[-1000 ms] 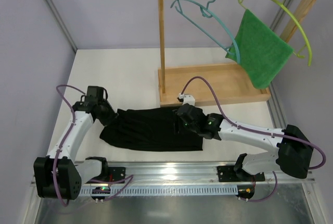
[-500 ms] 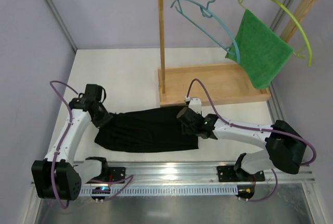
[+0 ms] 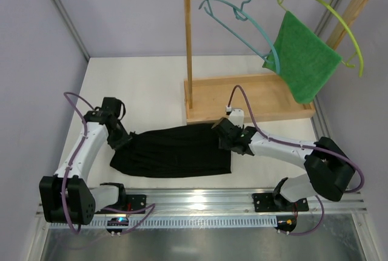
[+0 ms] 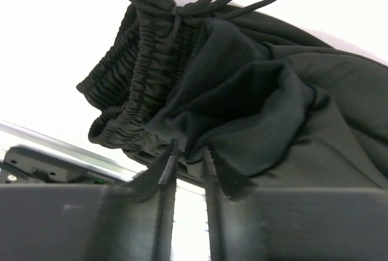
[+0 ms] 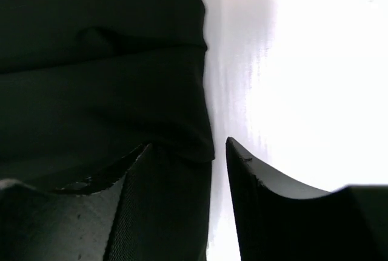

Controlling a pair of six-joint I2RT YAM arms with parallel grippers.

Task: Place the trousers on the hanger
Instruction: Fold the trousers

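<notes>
Black trousers (image 3: 173, 152) lie rumpled; the gathered drawstring waistband sits just ahead of the left tool (image 4: 189, 150), which is narrowly parted with a fold at its tips. The right tool (image 5: 188, 149) is half-open astride the leg-end edge, gripping nothing.

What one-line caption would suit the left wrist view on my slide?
Left arm's jaws, slightly apart, at the gathered waistband of the black soft fabric trousers, black drawstring knotted above.
</notes>
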